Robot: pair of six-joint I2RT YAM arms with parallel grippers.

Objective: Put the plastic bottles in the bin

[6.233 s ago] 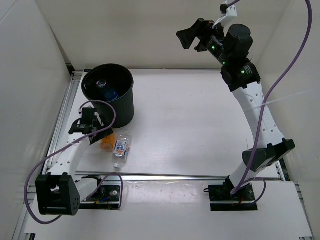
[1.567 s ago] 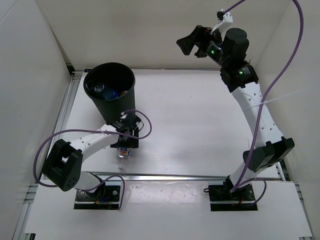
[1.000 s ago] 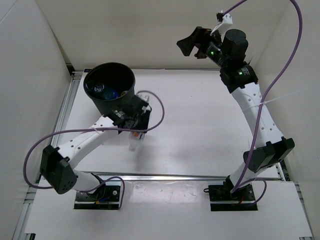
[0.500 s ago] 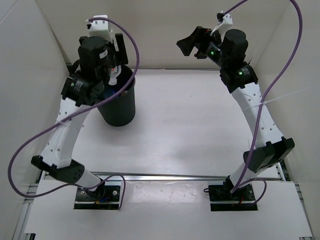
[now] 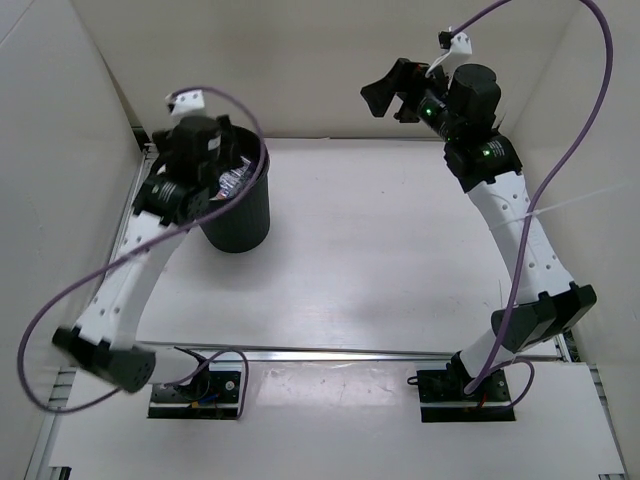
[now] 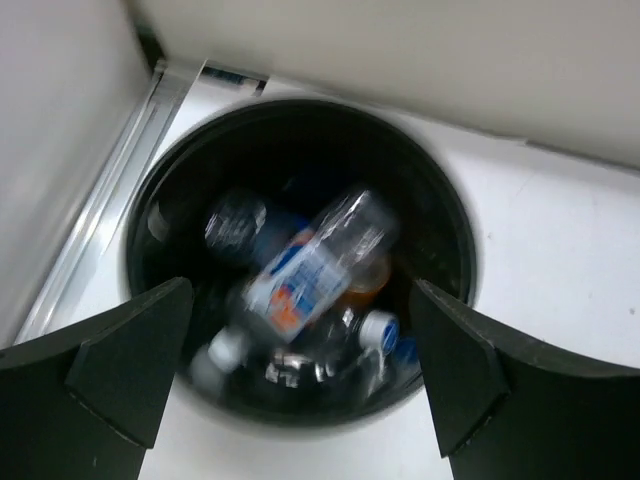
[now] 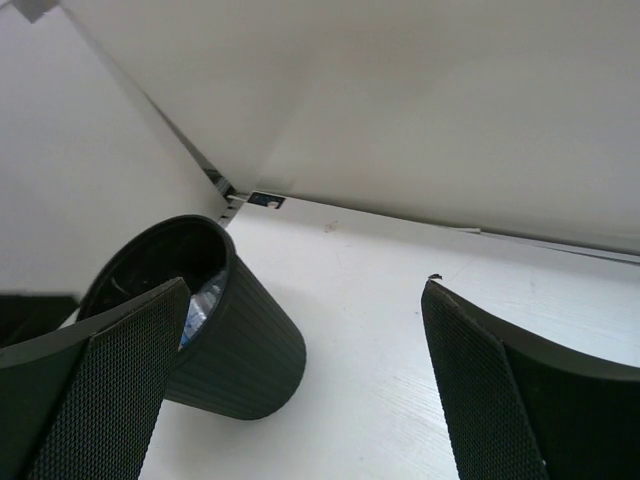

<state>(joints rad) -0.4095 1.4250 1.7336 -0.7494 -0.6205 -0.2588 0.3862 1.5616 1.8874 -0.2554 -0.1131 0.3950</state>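
Black bin (image 5: 240,222) holds bottles: white-blue-red labelled bottle (image 6: 318,262) on top, blurred; orange bottle (image 6: 368,285) beneath; others too blurred to count. No bottle visible on surface (image 5: 380,250). Above bin, left fingers (image 6: 125,360) spread, empty. Raised well apart, right fingers (image 7: 105,395) spread, empty. Task judged near done.

Left tool (image 5: 227,170) over bin (image 5: 241,221), right tool (image 5: 380,95) aloft

White arm links (image 5: 520,232), black joints (image 5: 478,95), purple cables (image 5: 610,45), small green lights (image 5: 490,148).
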